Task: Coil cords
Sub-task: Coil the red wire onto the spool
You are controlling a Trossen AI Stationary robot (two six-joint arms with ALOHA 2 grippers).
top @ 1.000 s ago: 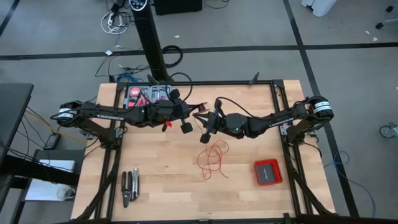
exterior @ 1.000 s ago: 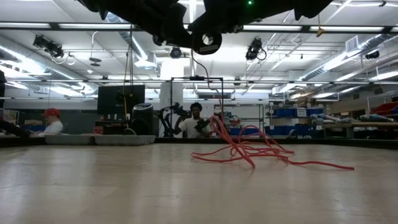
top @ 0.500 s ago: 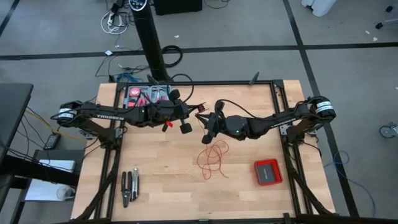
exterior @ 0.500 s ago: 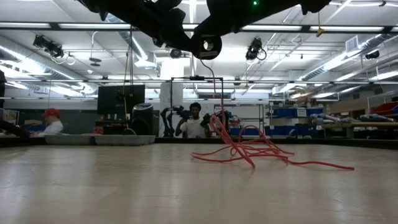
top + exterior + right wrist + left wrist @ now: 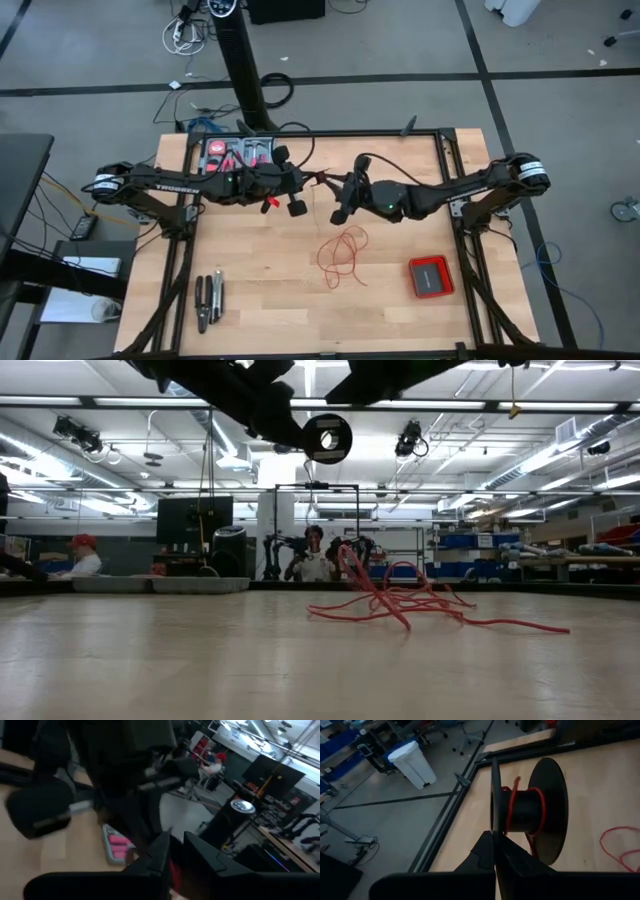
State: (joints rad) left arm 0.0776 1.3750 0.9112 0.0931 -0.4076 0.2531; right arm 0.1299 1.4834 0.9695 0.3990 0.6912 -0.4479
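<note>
A thin red wire (image 5: 342,255) lies in loose loops on the wooden table near its middle, and shows as a low red tangle (image 5: 400,600) in the low view. A small black spool (image 5: 532,810) with a few red turns on its core hangs high over the table, also as a round disc (image 5: 326,438). My left gripper (image 5: 495,840) is shut on it above the table's far middle (image 5: 305,188). My right gripper (image 5: 340,203) hovers just right of the spool; its fingers (image 5: 160,852) stand a little apart with nothing plainly between them. My left gripper pinches the rim of the spool's nearer flange (image 5: 493,822) between its two fingers. The fingers come about level from the table's left. The spool is lifted clear of the table with its axis level, and a red strand trails off its core (image 5: 512,795).
A flat red square box (image 5: 431,275) lies near the right edge. Pliers (image 5: 208,300) lie at the near left. A case of pink-handled tools (image 5: 240,152) sits at the far edge. Black frame rails (image 5: 448,170) border the table. People stand beyond the table (image 5: 314,555).
My right gripper has drawn back toward the table's right edge and risen, away from the spool. In the low view it no longer covers the spool's disc, which now shows whole. The loops on the table lie as before.
</note>
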